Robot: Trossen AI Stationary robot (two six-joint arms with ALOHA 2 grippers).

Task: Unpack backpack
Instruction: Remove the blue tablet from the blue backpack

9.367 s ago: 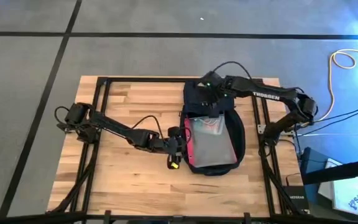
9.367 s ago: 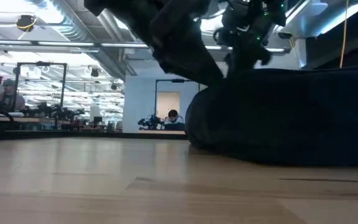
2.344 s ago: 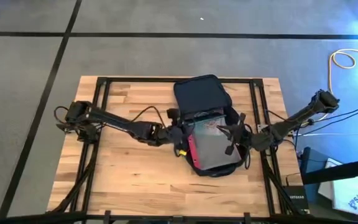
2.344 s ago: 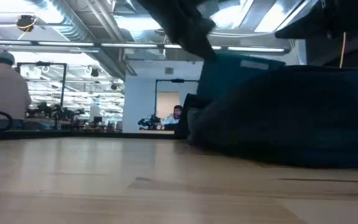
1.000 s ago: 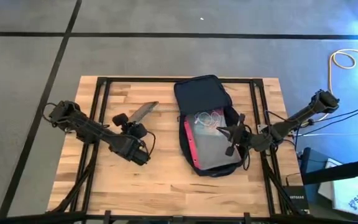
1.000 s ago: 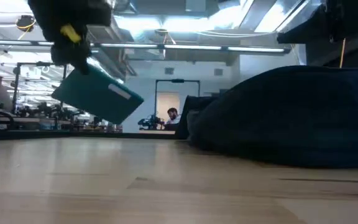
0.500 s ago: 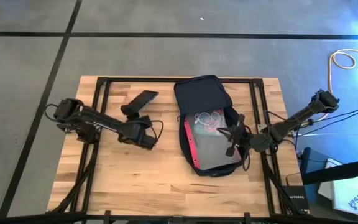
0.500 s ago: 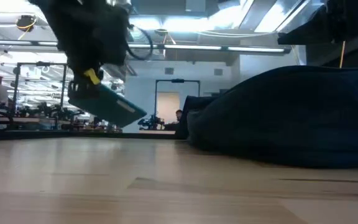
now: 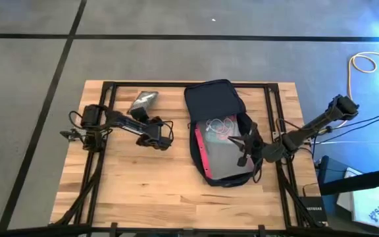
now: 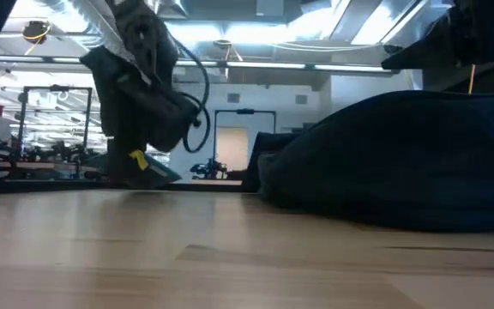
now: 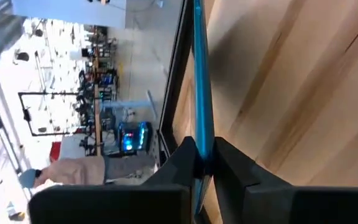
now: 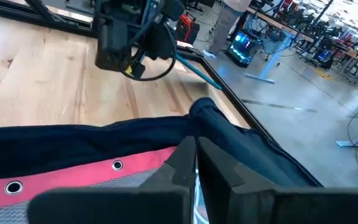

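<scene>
Apart from NETGEAR on the black box, no text, label, brand or number can be read clearly anywhere in these views, neither on the backpack [image 9: 219,128], the wooden table [image 9: 143,178], nor the white sheet at the floor's edge [image 9: 376,209], whose print is too blurred.

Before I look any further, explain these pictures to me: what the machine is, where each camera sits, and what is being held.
Two robot arms work at a wooden table. One camera looks straight down, one sits at table height, and one rides on each wrist. An open navy backpack lies on the table with a clear, red-edged pouch and white cables inside. The left hand pinches a thin teal-edged slab, edge-on in its wrist picture, near the far edge. The right hand hovers closed and empty over the backpack.
</scene>
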